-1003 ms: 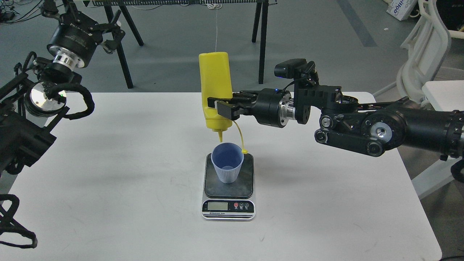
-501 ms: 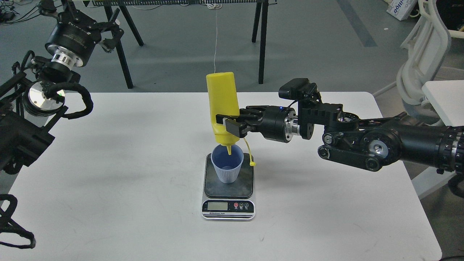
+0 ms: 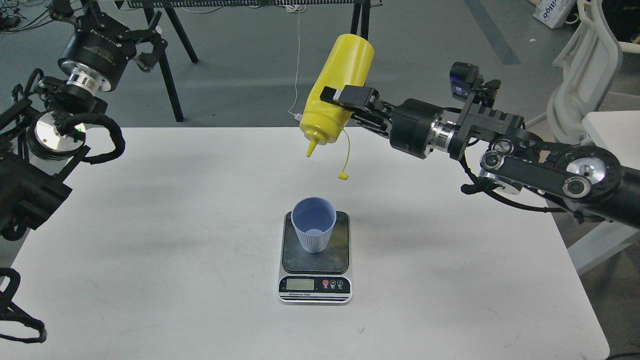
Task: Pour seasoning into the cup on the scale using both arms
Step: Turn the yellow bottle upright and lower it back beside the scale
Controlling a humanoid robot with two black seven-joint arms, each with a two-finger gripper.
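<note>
above the white desk point(image 3: 150, 250), the right gripper point(image 3: 345, 97) is holding the yellow squeeze bottle point(image 3: 337, 95) upside down and tilted, its jaws clamped on the bottle's middle. the thin nozzle is pointing down-left and the small cap is dangling on its tether. well below, the ribbed lavender cup point(image 3: 313, 224) is standing upright on the dark scale point(image 3: 315, 260). the left gripper point(image 3: 145, 45) is sitting far left; whether its jaws are apart i cannot tell.
</note>
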